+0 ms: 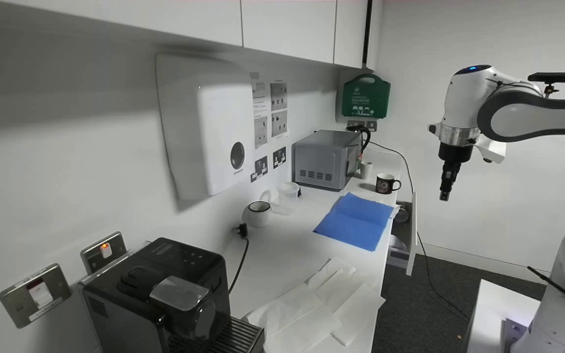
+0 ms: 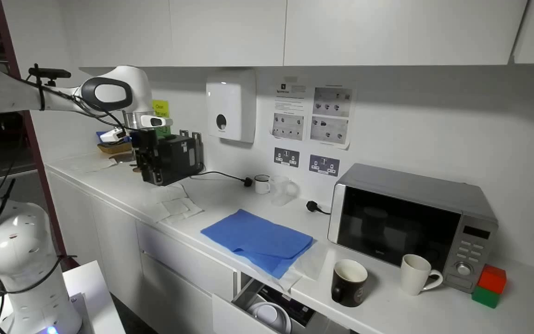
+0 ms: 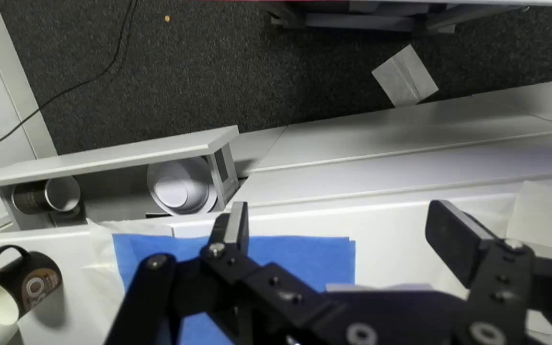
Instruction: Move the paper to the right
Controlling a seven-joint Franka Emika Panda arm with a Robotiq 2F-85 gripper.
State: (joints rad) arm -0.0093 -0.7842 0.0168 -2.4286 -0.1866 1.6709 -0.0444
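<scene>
A blue paper sheet lies flat on the white counter, and it shows in the exterior view too, with a fold along its front. White paper sticks out from under it. Several loose white paper sheets lie nearer the coffee machine; they also show in an exterior view. My gripper hangs high above the counter's level, pointing down, touching nothing. In the wrist view the gripper is wide open and empty; its fingers partly cover the blue sheet. White paper shows at right.
A drawer with dishes stands open below the blue sheet. A black mug, a white mug and a microwave stand at one end. A black coffee machine stands at the other. Cupboards hang above.
</scene>
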